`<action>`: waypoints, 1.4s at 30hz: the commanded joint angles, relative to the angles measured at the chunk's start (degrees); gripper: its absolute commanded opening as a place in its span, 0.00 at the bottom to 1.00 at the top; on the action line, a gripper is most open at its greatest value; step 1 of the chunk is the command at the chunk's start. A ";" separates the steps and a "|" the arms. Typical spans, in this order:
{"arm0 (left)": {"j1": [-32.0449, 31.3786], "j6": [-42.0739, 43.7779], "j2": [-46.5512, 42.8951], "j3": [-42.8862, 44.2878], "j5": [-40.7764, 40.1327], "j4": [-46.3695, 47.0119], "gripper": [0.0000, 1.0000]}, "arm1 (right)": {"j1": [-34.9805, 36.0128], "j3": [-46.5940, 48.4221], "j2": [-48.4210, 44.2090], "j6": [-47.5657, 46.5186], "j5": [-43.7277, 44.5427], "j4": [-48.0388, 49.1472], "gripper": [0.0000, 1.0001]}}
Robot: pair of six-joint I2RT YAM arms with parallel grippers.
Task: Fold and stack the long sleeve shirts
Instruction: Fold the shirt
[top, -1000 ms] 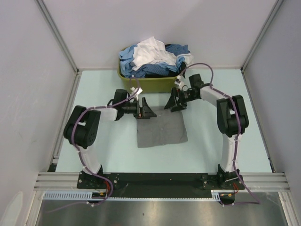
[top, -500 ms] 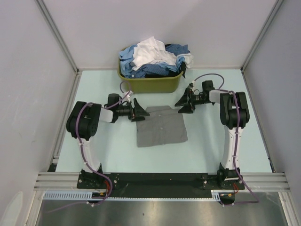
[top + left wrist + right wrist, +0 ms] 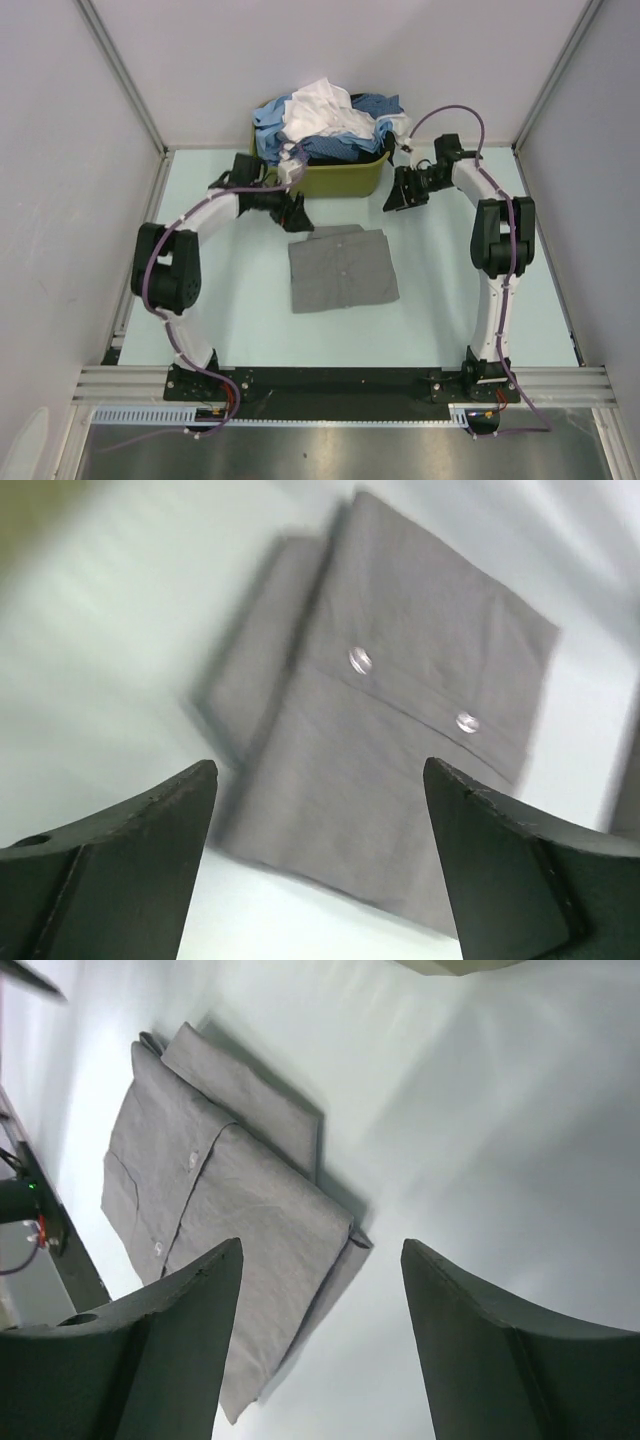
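Aloft, both end effectors [image 3: 297, 215] [image 3: 393, 200] (jaws spread) hang beyond the grey shirt [image 3: 342, 268].

Table [image 3: 470, 300]: bare surface left, right and near of the folded grey shirt [image 3: 342, 270]; open passage on those three sides.
Far middle: olive basket [image 3: 330, 180], heaped with shirts [image 3: 325, 115] above its rim; blocks the centre of the far edge.
Left gripper [image 3: 296, 213]: jaws spread, nothing between; close to the basket's near-left corner, over the grey shirt's far-left corner.
Right gripper [image 3: 399, 193]: jaws spread, nothing between; beside the basket's right end, apart from the grey shirt.
Arms: arch over the left and right table strips.
Walls: enclose left, right, far.
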 commanded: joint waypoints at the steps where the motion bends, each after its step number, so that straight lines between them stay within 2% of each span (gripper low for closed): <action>1: -4.47 30.79 9.24 22.46 -5.78 -26.26 0.91 | 0.52 -1.69 1.76 -5.19 2.77 -7.68 0.70; 2: -5.95 34.38 13.53 25.23 -6.31 -28.41 0.91 | 0.52 -2.58 1.32 -4.48 2.50 -6.45 0.70; 4: -7.54 37.13 16.54 30.41 -6.67 -32.09 0.92 | 0.17 -4.51 0.26 -3.16 2.32 -5.56 0.71; 7: -9.22 40.91 19.54 32.20 -8.60 -32.65 0.95 | -0.45 -5.92 -0.79 -3.07 2.23 -5.38 0.72; 11: -10.71 40.84 23.93 36.49 -10.88 -32.56 0.98 | -0.89 -7.59 -1.94 -2.72 1.97 -4.86 0.72; 15: -11.15 42.76 29.64 45.45 -12.91 -38.25 0.99 | -1.24 -8.73 -2.46 -1.84 1.01 -3.89 0.73; 20: -12.38 48.03 30.88 45.30 -15.28 -41.08 0.97 | -1.50 -8.74 -2.20 -1.66 0.56 -3.45 0.73; 27: -14.49 52.96 31.76 44.60 -15.63 -46.97 0.87 | -2.56 -8.56 -1.50 -2.02 0.04 -3.72 0.73; 30: -14.49 51.91 33.08 46.25 -16.86 -46.88 0.74 | -2.82 -8.56 -1.58 -2.37 -0.05 -3.80 0.73; 31: -14.49 51.12 33.52 46.87 -17.21 -47.06 0.64 | -2.91 -8.56 -1.67 -2.45 -0.14 -3.89 0.73; 36: -14.41 49.89 33.08 47.15 -17.04 -45.92 0.44 | -3.17 -8.74 -1.67 -2.98 -0.67 -4.24 0.73; 37: -14.41 49.10 32.82 47.14 -16.87 -45.57 0.33 | -3.26 -8.91 -1.76 -3.07 -0.75 -4.24 0.73; 39: -14.41 47.61 31.77 47.41 -15.90 -44.34 0.21 | -3.35 -9.09 -2.11 -3.16 -0.75 -4.42 0.73; 40: -14.41 45.95 31.33 47.41 -15.46 -43.90 0.07 | -3.35 -9.26 -2.11 -3.25 -0.84 -4.42 0.73; 41: -14.41 44.97 30.63 47.41 -15.28 -43.20 0.00 | -3.44 -9.61 -2.29 -3.33 -0.93 -4.33 0.73; 42: -14.41 43.48 29.58 47.32 -15.02 -43.19 0.00 | -3.61 -9.79 -2.72 -3.42 -1.02 -4.33 0.73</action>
